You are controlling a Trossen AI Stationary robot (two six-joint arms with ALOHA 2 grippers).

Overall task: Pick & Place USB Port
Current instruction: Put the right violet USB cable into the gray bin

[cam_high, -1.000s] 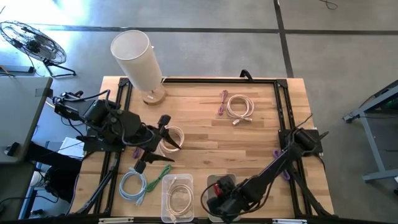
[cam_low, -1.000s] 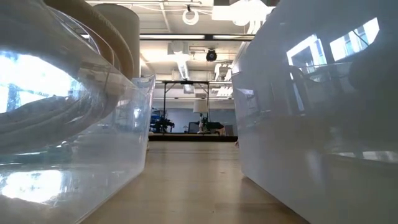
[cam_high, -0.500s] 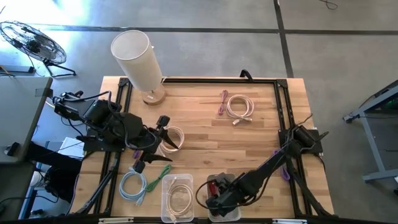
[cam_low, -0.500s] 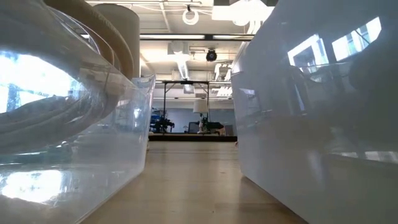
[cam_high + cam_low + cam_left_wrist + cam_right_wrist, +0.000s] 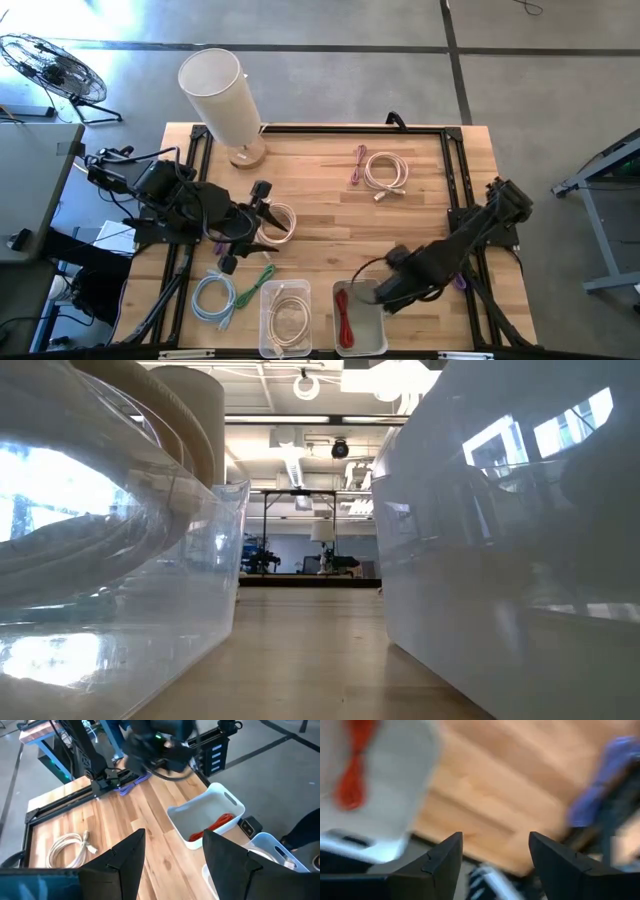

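1. Red cable [image 5: 343, 318] lay in the white bin [image 5: 372, 338], lower centre.
2. Right gripper [image 5: 392, 294] fingers stood wide, empty, beside it.
3. Left gripper [image 5: 243, 238] fingers wide, mid-left.
4. Risk: the arm's loose wiring might snag the bin rim, tipping it.

You have: red cable [image 5: 344, 314] in white bin [image 5: 372, 340]; cream cable coil [image 5: 385, 172], purple cable [image 5: 357, 163] at its 9 o'clock; green cable [image 5: 258, 279]; pale-blue coil [image 5: 212, 299].

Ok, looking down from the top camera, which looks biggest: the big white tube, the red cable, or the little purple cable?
Largest to smallest in the high view:
1. white tube, though it stands closer to the camera
2. red cable in the white bin
3. purple cable, looking clearly smaller than the red one
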